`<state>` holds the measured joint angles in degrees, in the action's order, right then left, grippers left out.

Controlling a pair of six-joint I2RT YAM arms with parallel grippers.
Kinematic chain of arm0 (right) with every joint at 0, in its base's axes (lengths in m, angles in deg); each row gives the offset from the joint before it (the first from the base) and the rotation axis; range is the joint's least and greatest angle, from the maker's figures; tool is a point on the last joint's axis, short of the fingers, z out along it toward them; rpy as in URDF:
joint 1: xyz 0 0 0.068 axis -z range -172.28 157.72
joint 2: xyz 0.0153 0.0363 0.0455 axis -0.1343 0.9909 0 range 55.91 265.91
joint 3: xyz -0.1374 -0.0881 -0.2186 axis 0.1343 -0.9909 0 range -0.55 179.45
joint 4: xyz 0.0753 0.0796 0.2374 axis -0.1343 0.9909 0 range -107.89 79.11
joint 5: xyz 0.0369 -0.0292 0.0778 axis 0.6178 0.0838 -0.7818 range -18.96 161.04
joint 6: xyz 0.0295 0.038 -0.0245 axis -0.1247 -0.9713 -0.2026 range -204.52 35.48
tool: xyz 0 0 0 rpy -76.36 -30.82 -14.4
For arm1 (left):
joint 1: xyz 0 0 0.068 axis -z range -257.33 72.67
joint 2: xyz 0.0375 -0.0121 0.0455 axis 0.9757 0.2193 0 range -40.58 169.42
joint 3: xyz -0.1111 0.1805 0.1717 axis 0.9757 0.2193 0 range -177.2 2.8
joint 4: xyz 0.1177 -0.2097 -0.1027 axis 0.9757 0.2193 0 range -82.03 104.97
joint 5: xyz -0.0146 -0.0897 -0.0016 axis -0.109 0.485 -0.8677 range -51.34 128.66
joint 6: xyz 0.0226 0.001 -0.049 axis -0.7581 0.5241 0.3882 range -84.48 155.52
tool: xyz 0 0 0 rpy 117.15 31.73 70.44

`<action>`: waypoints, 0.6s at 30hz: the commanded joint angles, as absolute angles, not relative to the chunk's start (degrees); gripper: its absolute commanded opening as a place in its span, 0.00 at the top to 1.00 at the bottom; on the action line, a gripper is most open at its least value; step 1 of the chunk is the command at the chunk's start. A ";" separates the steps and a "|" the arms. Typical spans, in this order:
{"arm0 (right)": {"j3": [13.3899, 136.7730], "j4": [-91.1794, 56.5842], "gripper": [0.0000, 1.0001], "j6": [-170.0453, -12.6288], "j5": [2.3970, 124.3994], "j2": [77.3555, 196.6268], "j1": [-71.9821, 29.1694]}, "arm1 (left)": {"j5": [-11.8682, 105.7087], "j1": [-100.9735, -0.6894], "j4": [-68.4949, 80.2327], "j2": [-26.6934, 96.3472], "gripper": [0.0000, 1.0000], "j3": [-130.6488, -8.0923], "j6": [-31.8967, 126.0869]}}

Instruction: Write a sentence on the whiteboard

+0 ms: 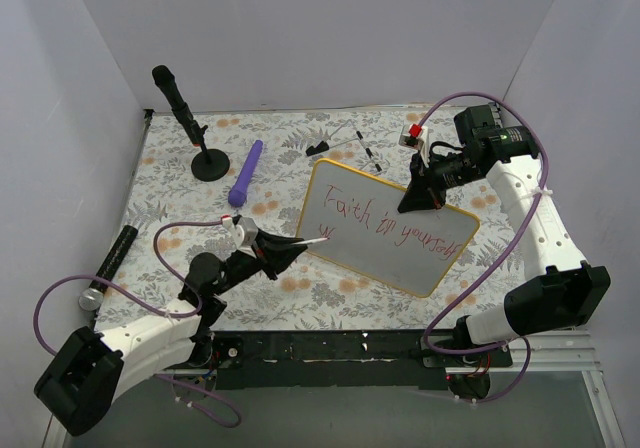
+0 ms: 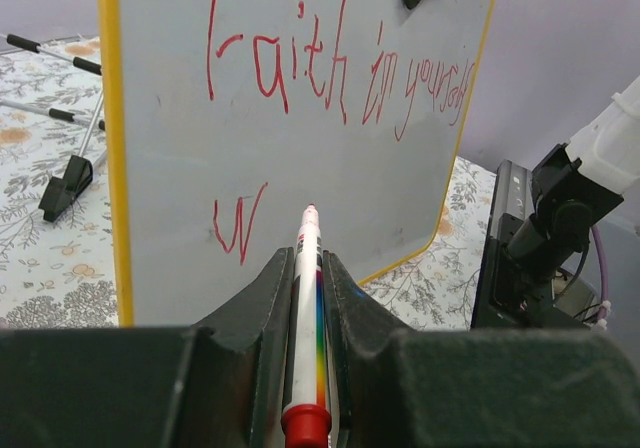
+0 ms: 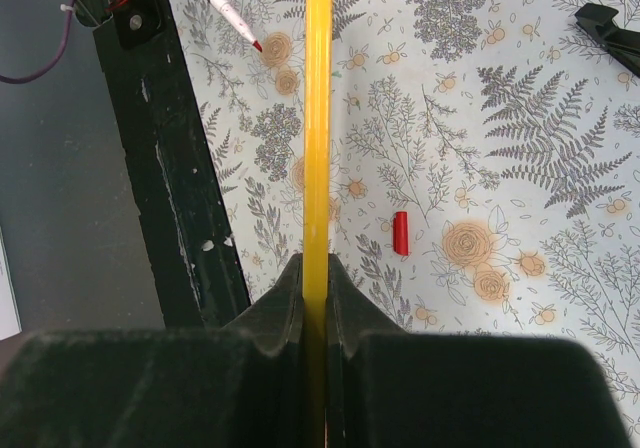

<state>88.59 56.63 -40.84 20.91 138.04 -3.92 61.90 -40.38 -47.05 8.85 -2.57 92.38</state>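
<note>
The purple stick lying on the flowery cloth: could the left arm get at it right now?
Probably yes for reach: the purple stick lies in the open, farther back than the left gripper, nothing between. But that gripper is shut on a marker, so it couldn't grab it.

My left gripper (image 1: 290,246), clamped on the marker (image 1: 312,239), points at the whiteboard (image 1: 420,253) from its left edge; my right gripper (image 1: 415,203) pinches its far rim.

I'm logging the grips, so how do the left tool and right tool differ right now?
The left tool holds a thin marker; the right tool clamps the yellow rim of the whiteboard. The left tool faces the written side; the right tool meets the board edge-on. Both are shut.
</note>
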 commanded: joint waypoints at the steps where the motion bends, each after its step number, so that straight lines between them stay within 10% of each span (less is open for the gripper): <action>1: 89.71 55.85 0.99 -42.07 14.53 135.63 -3.88 | 61.16 -39.02 -43.80 7.58 1.00 -2.39 92.29; 18: 89.10 55.50 0.99 -42.16 14.35 135.36 -3.79 | 57.73 -35.94 -42.13 8.29 1.00 -2.04 92.29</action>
